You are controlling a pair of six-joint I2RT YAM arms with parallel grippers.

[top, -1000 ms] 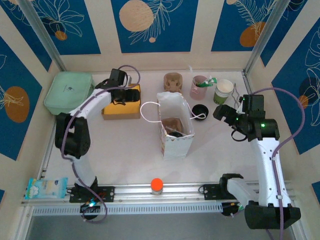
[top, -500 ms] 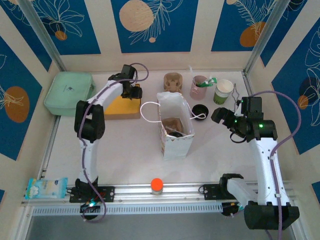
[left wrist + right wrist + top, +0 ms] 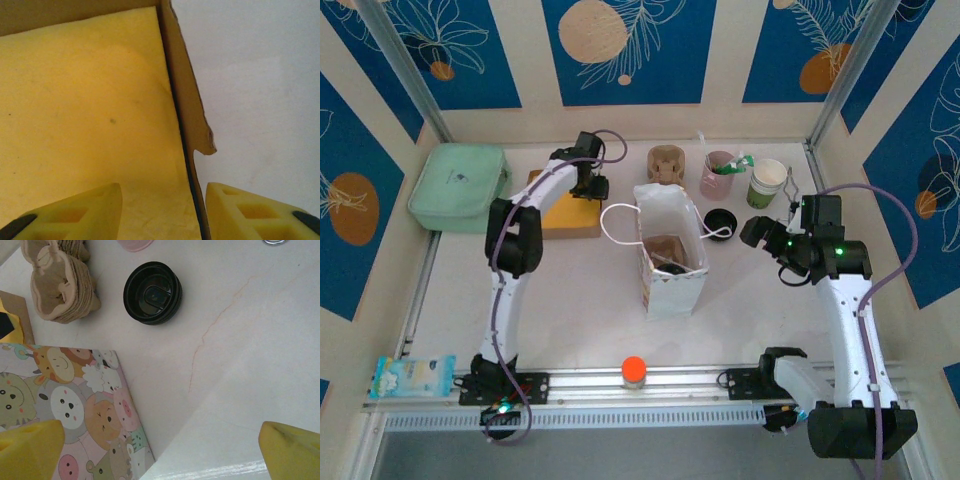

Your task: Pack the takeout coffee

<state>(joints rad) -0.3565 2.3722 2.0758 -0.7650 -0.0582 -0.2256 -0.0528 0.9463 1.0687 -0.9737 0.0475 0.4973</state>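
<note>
Loose black lids lie on the white tabletop [image 3: 580, 290], just right of the paper bag [image 3: 670, 255] and near the bag's white handle loop; the stack of lidless green cups [image 3: 767, 183] and the pink cup with straws [image 3: 720, 172] stand behind them, apart from them. In the right wrist view the black lids lie at the top, beside a stack of brown pulp carriers [image 3: 60, 280], with the bag's cartoon-animal side [image 3: 75, 405] below them; the right claw [image 3: 160, 445] hangs above the tabletop with its yellow fingertips spread wide, pinching nothing, well short of the lids. The left claw [image 3: 162, 210] is over the yellow box [image 3: 75, 100] at the far left of the bag; its fingertips are spread, one on each side of the box's cardboard edge, not touching it.
</note>
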